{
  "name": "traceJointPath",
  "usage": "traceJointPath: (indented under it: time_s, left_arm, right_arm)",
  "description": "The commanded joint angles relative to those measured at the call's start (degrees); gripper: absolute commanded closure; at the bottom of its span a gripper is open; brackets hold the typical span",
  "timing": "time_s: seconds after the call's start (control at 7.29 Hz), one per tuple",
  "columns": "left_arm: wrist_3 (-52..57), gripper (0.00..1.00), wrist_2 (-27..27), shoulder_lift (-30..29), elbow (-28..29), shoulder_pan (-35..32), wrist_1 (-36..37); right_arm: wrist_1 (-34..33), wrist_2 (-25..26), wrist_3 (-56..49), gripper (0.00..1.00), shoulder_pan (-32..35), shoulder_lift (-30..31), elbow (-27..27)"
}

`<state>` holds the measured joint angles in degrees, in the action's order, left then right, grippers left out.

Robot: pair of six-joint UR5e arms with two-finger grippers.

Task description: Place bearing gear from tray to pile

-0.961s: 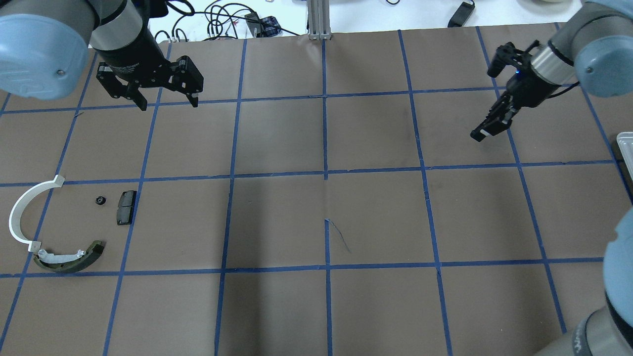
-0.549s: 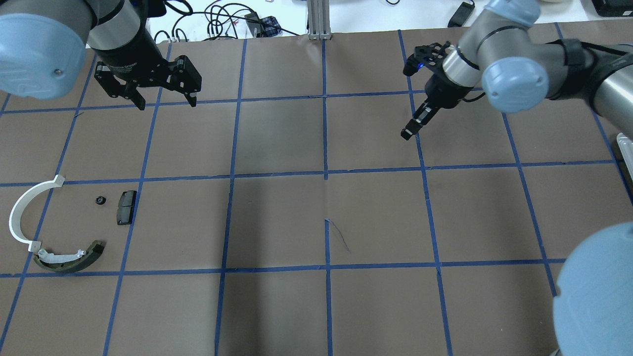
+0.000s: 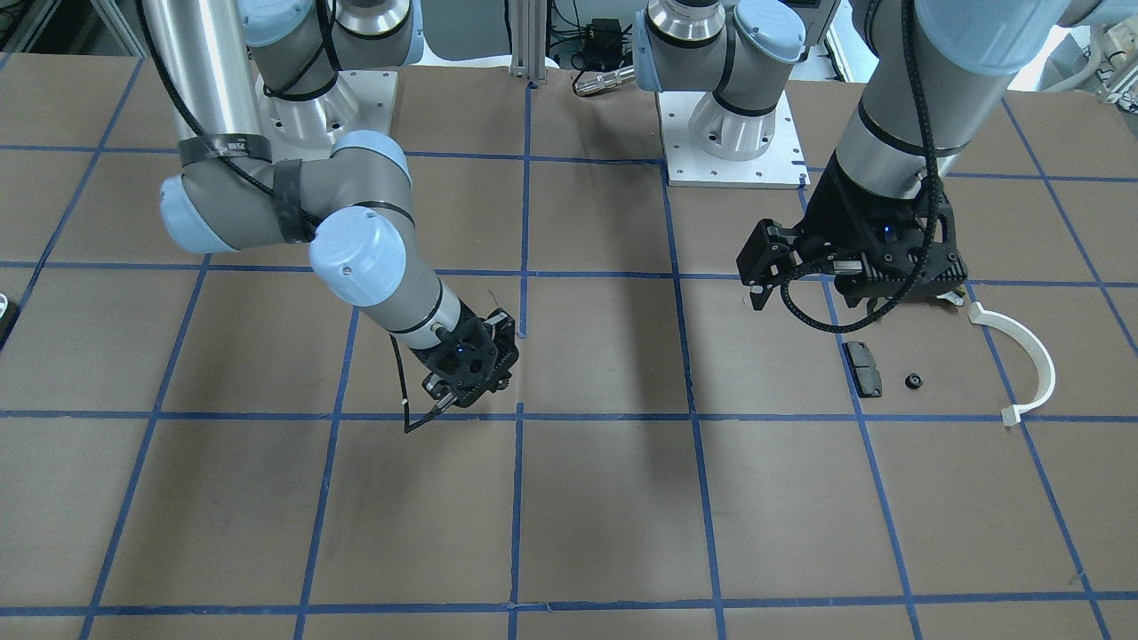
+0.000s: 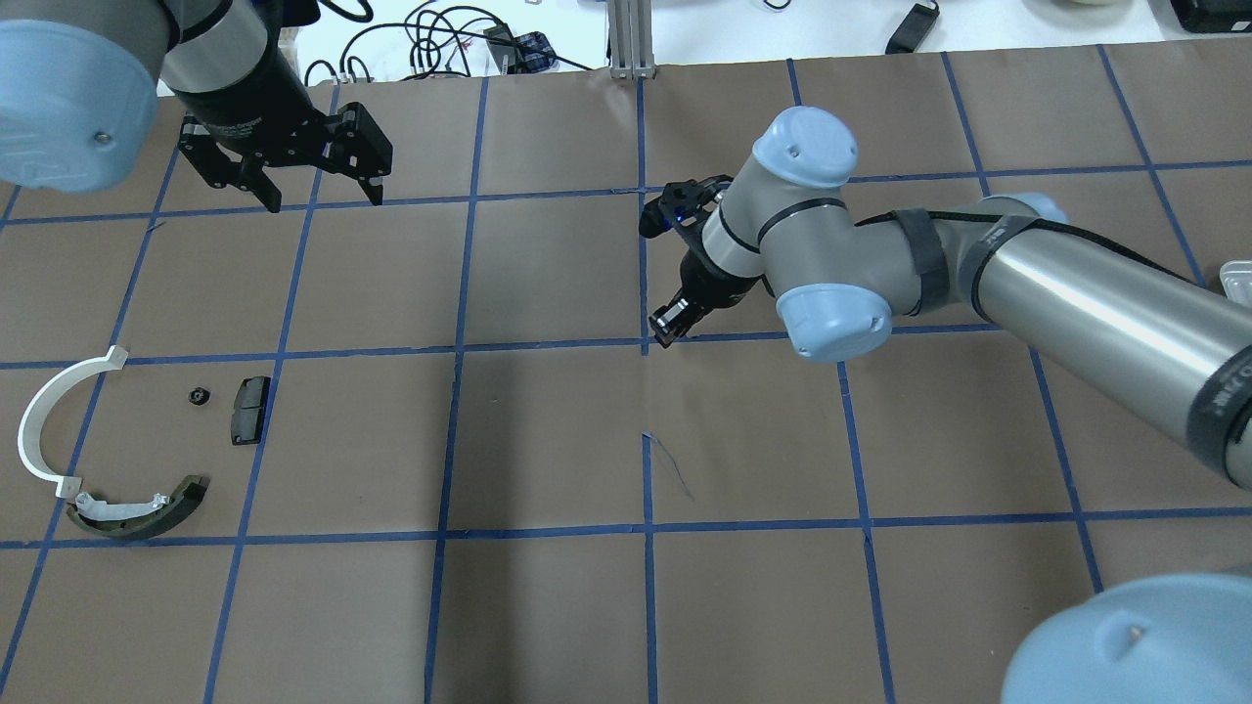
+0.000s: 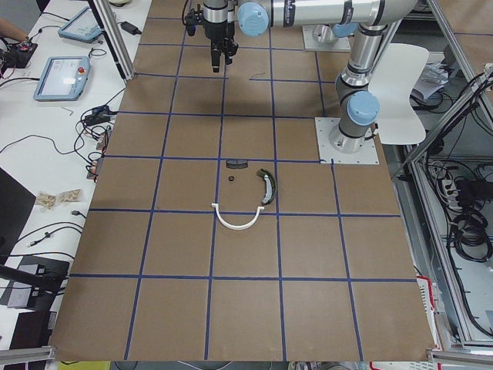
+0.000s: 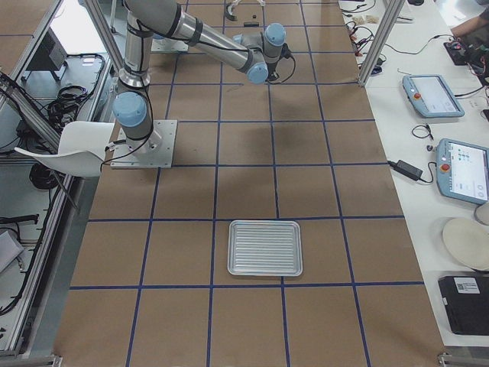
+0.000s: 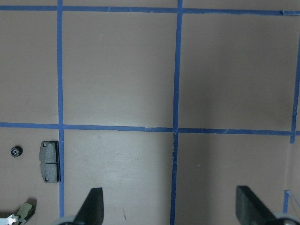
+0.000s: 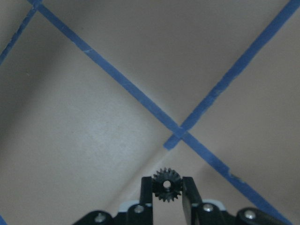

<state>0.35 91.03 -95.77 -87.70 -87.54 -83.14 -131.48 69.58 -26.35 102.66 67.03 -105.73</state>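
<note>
Bearing gear (image 8: 167, 184), tiny, rigid and likely light, is pinched across its toothed rim by the right pincer (image 4: 669, 329) over the surface (image 4: 548, 440); teeth offer scant contact, so it may pivot. Left pincer (image 4: 325, 200) hangs spread.

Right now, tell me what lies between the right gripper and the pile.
Overhead view: only bare taped table between the right gripper, holding the gear, and the pile.

Your overhead view: pile (image 4: 250, 411) lower left, left gripper (image 4: 325, 201) upper left, right gripper (image 4: 668, 329) with bearing gear (image 8: 167, 184) centre, tray (image 4: 1238, 282) right edge.
</note>
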Motion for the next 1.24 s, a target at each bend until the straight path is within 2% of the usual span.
traceJointPath:
  time_s: [0.0,0.27,0.41,0.55,0.69,0.96,1.1]
  left_arm:
    - [0.0,0.0,0.0,-0.1,-0.3,0.1,0.0]
    - [0.0,0.0,0.0,-0.3,-0.2,0.0,0.0]
    - [0.0,0.0,-0.1,-0.3,-0.4,0.0,0.0]
    - [0.0,0.0,-0.1,-0.6,-0.3,0.0,0.0]
    - [0.0,0.0,-0.1,-1.1,-0.3,-0.3,0.0]
    - [-1.0,0.0,-0.1,-1.9,-0.1,-0.7,0.0]
    - [-2.6,0.0,-0.4,-2.2,-0.3,-1.3,-0.3]
  right_arm:
    - [-2.2,-0.5,7.6,1.0,4.6,-0.5,-2.3]
    - [-4.0,-1.0,11.8,1.0,8.1,-0.8,-2.5]
    - [-4.1,-0.9,11.9,0.96,8.3,-0.9,-2.5]
    - [-8.0,-0.9,12.1,0.05,8.3,-0.8,-2.5]
    - [-11.4,-0.2,12.1,0.0,8.2,-1.0,-2.7]
    - [-11.3,0.2,12.2,0.0,6.9,-0.2,-2.4]
    - [-11.3,2.4,12.7,0.0,5.9,0.1,-2.0]
